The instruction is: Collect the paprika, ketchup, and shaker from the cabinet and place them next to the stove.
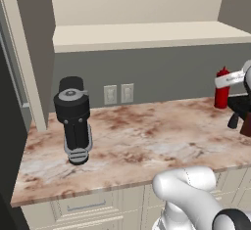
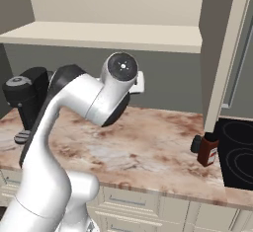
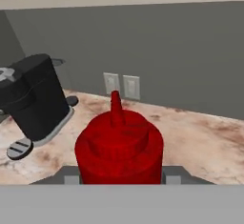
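Two of the three items are already sitting on the counter (image 1: pixel 137 141) by the stove (image 2: pixel 237 152): the paprika (image 2: pixel 208 149) stands upright right at the cooktop's left edge, w/ the shaker (image 2: pixel 196 143) touching or just beside it on its left. In the left base view the shaker (image 1: pixel 234 120) is a small dark shape at the far right edge, paprika mostly cut off by the frame there.

Third one, the ketchup (image 3: pixel 119 147), is in the gripper (image 3: pixel 119 179). Hand cam looks down over its red top, nozzle pointing up, and the grey finger pads (image 3: pixel 71 179) sit tight against both sides of the bottle, so it's clamped on it. From the left base cam the ketchup (image 1: pixel 222 89) is upright over the back right part of the counter, w/ the white hand partly across it. Can't tell if the bottom is on the counter or a bit above it.

Cabinet (image 1: pixel 147 33) shelf is up above the grey backsplash. Big black coffee machine (image 1: pixel 73 119) stands on the left of the counter, well apart from the bottles, and 2 wall outlets (image 1: pixel 119 94) are behind it to the right. Drawer fronts (image 1: pixel 83 207) run under the counter edge.
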